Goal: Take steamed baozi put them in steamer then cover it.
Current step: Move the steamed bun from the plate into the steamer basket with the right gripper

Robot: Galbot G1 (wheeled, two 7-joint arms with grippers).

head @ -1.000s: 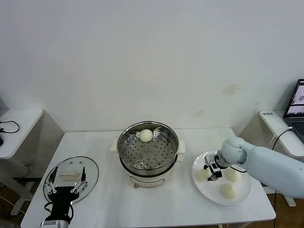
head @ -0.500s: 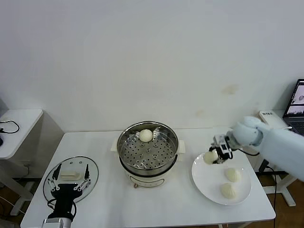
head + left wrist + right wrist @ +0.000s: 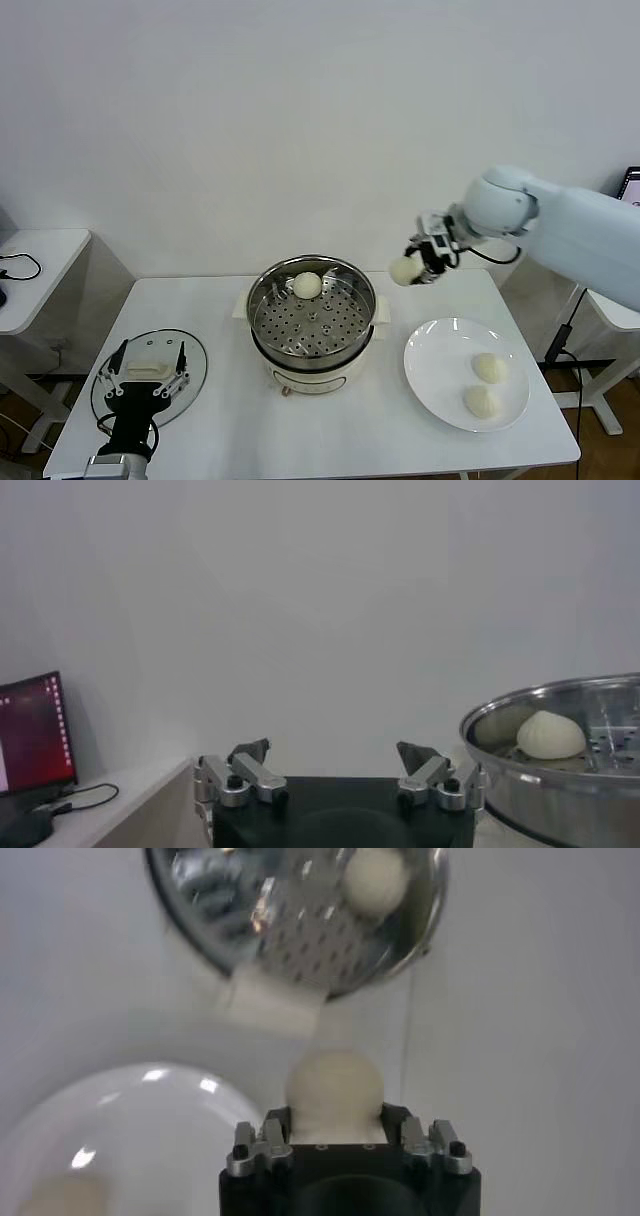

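Our right gripper (image 3: 418, 262), clamped on 1 baozi (image 3: 404, 270), hangs at the steamer's (image 3: 312, 310) 3 o'clock; we lower gently onto a bare part of the tray. Left gripper (image 3: 142, 385) waits, spread wide.

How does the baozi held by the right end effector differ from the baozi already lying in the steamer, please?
The held baozi hangs in the air, clamped in the right end effector; the steamer baozi rests free on the perforated tray. The held one is outside the steamer, off its right rim; the other sits inside, near the back wall. Both are round, smooth and cream-white, of similar size.
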